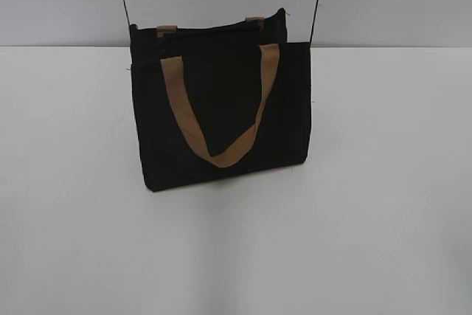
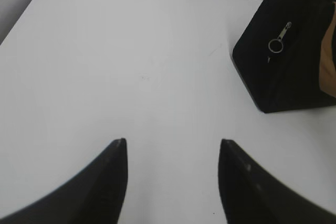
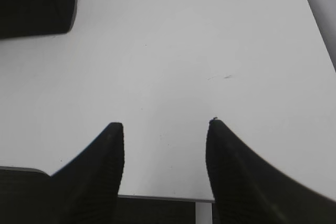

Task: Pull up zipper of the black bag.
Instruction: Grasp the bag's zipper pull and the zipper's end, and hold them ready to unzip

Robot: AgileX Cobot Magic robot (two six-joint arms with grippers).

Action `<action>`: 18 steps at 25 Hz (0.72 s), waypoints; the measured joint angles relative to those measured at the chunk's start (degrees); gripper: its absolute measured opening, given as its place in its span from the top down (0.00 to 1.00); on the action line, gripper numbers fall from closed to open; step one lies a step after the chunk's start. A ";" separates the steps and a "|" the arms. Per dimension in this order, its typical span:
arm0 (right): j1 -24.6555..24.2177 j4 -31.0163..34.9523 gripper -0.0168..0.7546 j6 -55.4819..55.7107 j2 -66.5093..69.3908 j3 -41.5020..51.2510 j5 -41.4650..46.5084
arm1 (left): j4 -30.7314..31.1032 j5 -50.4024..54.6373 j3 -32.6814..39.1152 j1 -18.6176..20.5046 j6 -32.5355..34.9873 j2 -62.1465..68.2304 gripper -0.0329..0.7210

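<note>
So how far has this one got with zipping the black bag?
Nothing looks done yet. The black bag stands on the white table untouched, its zipper pull hanging free on the side panel. Both the left gripper and right gripper are open over bare table, holding nothing. Reaching, gripping the pull and drawing it along all remain.

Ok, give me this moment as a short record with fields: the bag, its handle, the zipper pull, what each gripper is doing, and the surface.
bag: black bag, standing upright on the table
handle: tan strap, hanging down the front face in a V
zipper pull: metal ring pull, on the bag's side, seen from the left wrist view
left gripper: open, empty, apart from the bag
right gripper: open, empty, over bare table
surface: white table
task state: zipper pull not yet grasped
</note>
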 joint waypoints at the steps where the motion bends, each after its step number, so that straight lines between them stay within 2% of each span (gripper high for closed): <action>1: 0.00 0.00 0.47 0.00 0.00 0.00 0.00 | 0.00 0.00 0.00 0.00 0.00 0.00 0.40; 7: 0.00 0.00 0.47 0.00 0.00 0.00 0.00 | -0.65 -0.05 0.00 0.00 0.31 0.00 0.40; 15: 0.00 0.00 0.47 0.00 0.00 0.00 0.00 | -3.90 -0.95 -0.20 0.00 4.54 4.83 0.40; 18: 0.00 0.00 0.47 0.00 0.00 0.00 0.00 | -4.24 -5.06 -1.32 0.00 4.85 8.30 0.40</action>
